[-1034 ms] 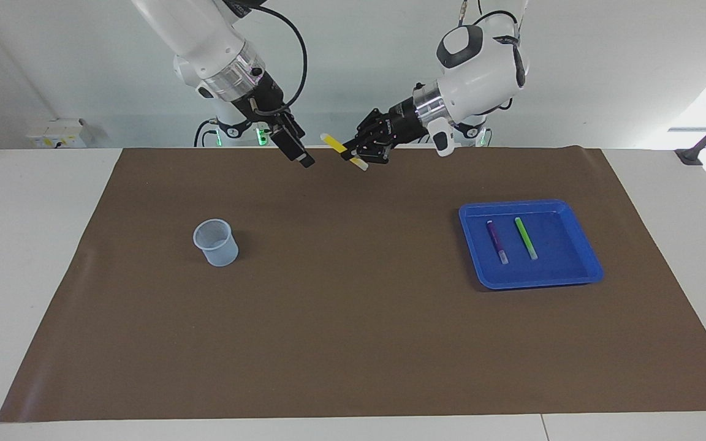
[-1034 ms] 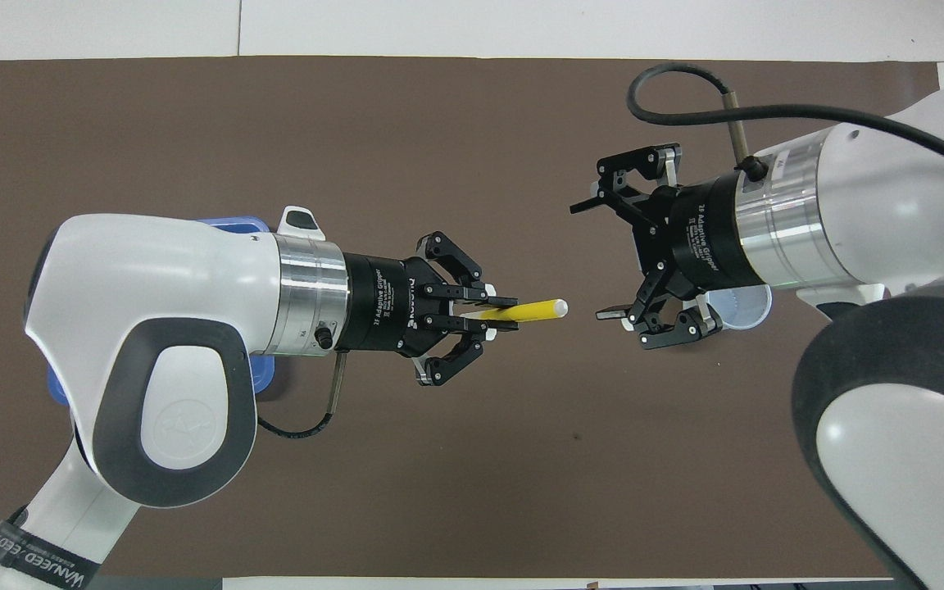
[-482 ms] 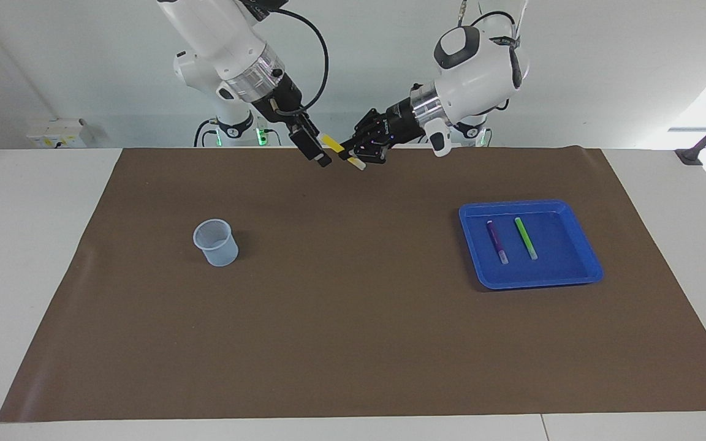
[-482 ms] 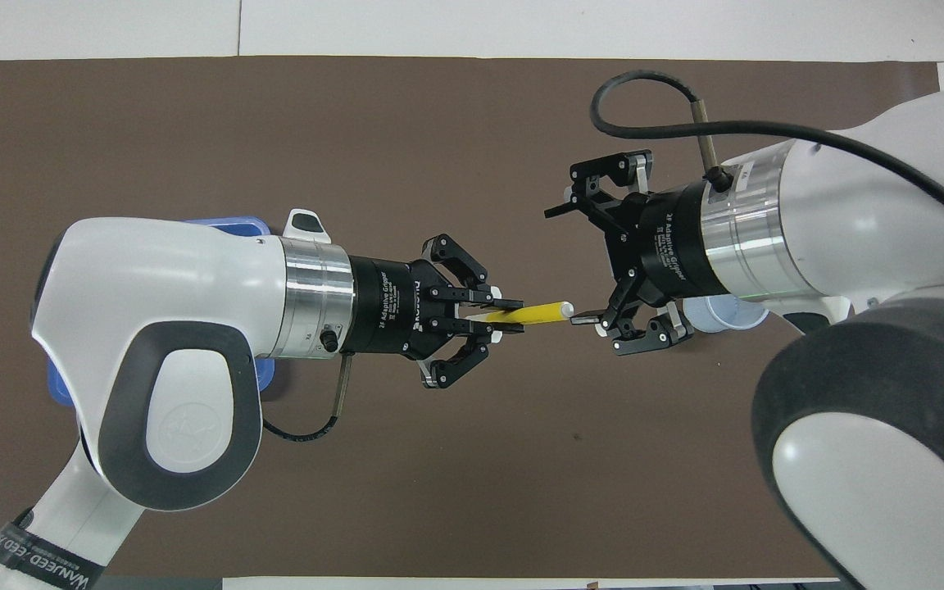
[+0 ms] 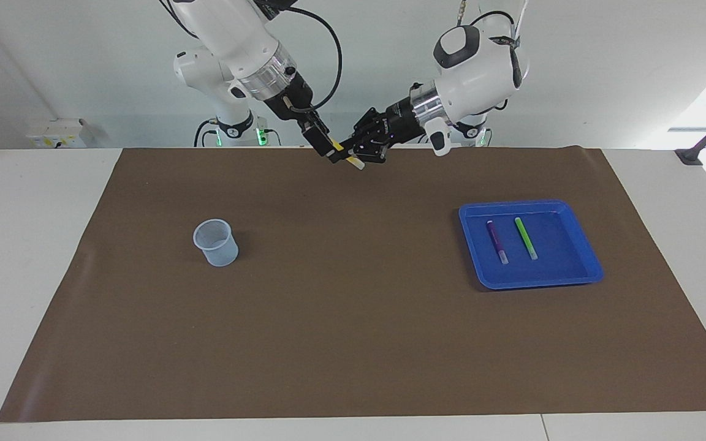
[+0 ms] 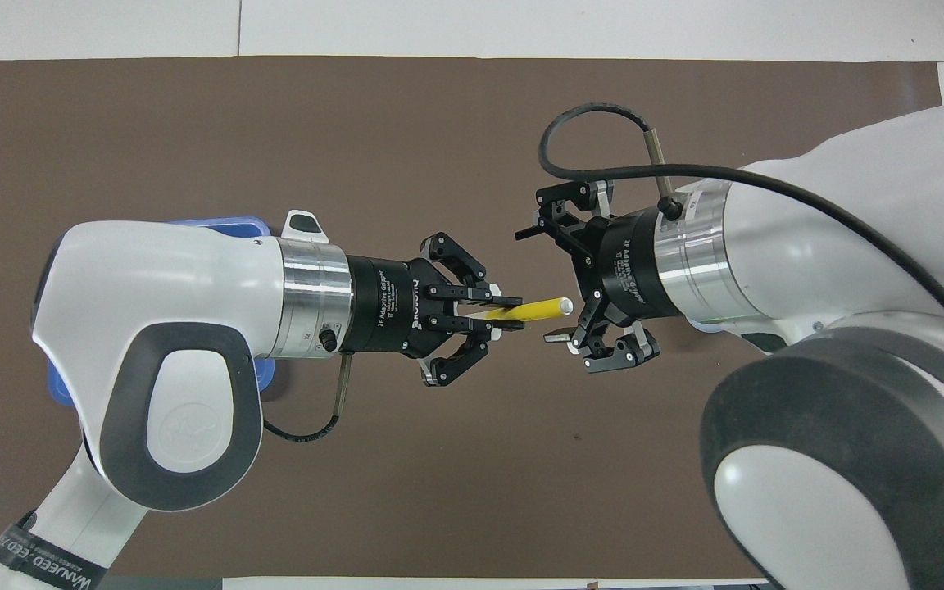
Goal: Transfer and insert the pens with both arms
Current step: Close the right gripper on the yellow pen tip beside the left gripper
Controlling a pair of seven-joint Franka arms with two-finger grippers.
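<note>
Overhead view: my left gripper clamped on slim yellow marker pen, held in air over brown mat's middle, mid-length. My right gripper wide open, empty, straddling pen's whitish tip. Pen looks light, stiff, smooth plastic, likely slippery; best grip on free yellow barrel.

A translucent plastic cup and a blue tray sit well apart on a brown mat
</note>
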